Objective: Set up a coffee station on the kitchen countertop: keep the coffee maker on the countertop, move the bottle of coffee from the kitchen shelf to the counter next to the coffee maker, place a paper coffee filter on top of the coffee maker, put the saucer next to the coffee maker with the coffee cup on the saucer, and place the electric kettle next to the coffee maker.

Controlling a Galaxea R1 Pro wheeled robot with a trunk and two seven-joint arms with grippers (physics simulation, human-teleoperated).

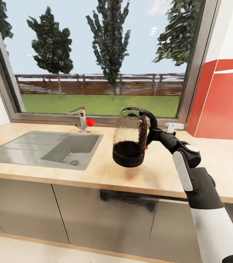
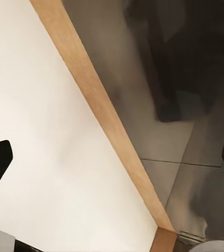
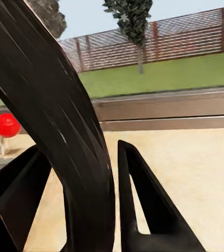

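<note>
Kettle [image 1: 129, 140] gripped at handle by right tool [image 1: 151, 134], held above counter [image 1: 105, 160]. Left tool [image 2: 112, 157] spread, empty. Next: set down beside coffee maker.

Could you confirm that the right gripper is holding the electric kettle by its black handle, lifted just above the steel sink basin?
Not quite. The right gripper does hold the electric kettle by its black handle, lifted, but it hangs over bare kitchen countertop on the window side, to the right of the sink, not above the basin. The head view shows this.
</note>
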